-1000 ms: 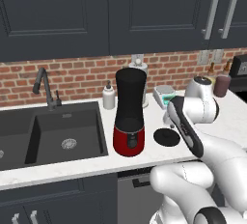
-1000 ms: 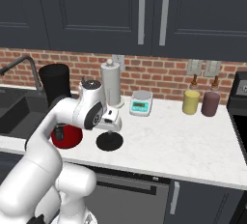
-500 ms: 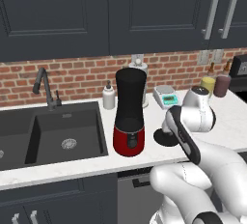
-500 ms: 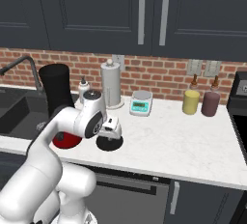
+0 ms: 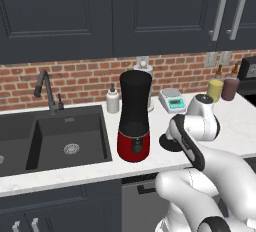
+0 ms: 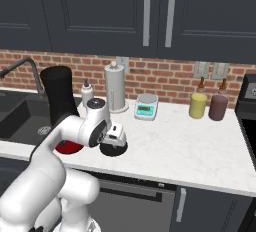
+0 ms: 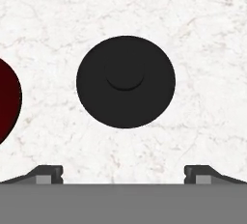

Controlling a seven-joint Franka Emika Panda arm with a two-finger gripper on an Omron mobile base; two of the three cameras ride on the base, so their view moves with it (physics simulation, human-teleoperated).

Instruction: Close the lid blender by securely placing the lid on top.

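Observation:
The lid [image 7: 125, 81], a flat round black disc with a small central knob, lies on the white marble counter right of the blender. In the base views it is a dark disc [image 5: 168, 143] [image 6: 114, 149] partly covered by my hand. The blender [image 5: 134, 116] [image 6: 61, 107] stands upright with its black jar open on top and its red base on the counter; the base's edge [image 7: 8, 101] shows at the left of the hand view. My gripper [image 7: 123, 172] hovers straight above the lid, open, its fingertips [image 7: 47, 172] wide apart and empty.
A white soap bottle [image 5: 113, 99] and a paper towel roll [image 6: 116, 87] stand behind the blender. A small kitchen scale [image 6: 145, 107] sits by the brick wall. Yellow and dark red jars [image 6: 198, 105] stand far right. The sink [image 5: 60, 136] lies left.
The hand has dropped lower over the lid. The lid and blender have stayed in place.

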